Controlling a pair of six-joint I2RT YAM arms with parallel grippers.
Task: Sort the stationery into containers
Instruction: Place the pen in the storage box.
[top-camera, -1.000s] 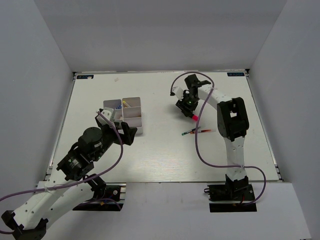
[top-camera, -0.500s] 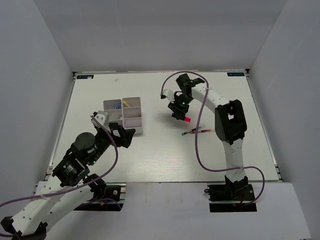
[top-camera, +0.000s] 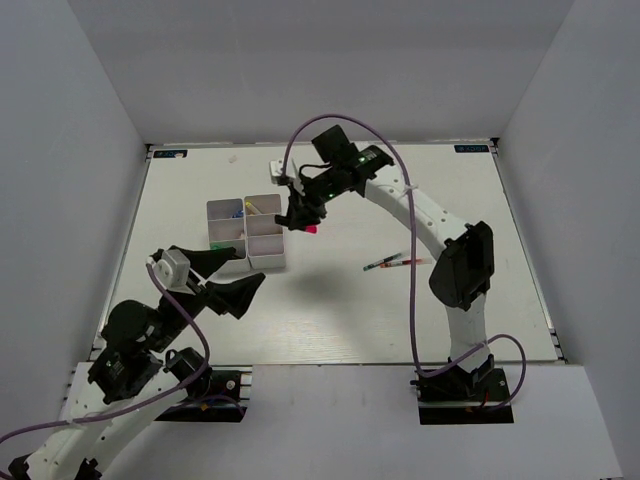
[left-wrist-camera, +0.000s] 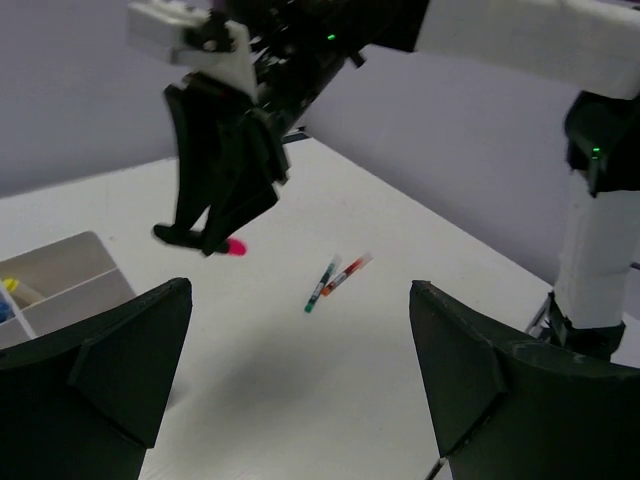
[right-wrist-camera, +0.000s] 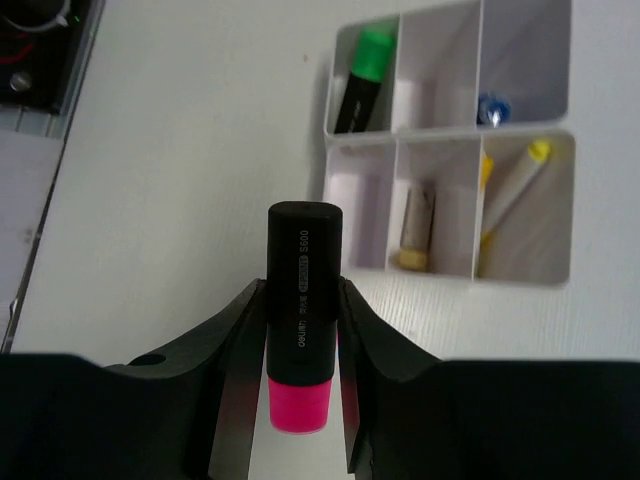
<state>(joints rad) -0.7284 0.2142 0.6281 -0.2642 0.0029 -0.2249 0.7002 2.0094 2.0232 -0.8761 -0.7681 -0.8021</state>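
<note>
1. The left hand (top-camera: 232, 290) hangs closest to the bases, fingers spread wide and holding nothing, just short of the tray's near edge.
2. Out to the right, two thin pens (top-camera: 392, 263) lie side by side on the bench (top-camera: 330, 320), well apart from either hand and not yet sorted.
3. The tray (right-wrist-camera: 397, 135) sits left of centre. Its compartments already hold a green-capped highlighter (right-wrist-camera: 358, 80), a beige eraser and yellow-tipped pens. The cell next to the green one looks bare.
4. Farthest out, the right hand (right-wrist-camera: 301, 330) pinches a pink-capped highlighter (right-wrist-camera: 303, 300) between its fingers, clear above the bench, just beside the tray's far right corner.
5. The highlighter's long axis runs across the fingers, black end leading and pink cap trailing away from the tray. In the wrist view the tray lies ahead and to the right, with the green highlighter's cell in the far row and roughly parallel to the held one. I judge this arm has to carry it across and lower it there.
</note>
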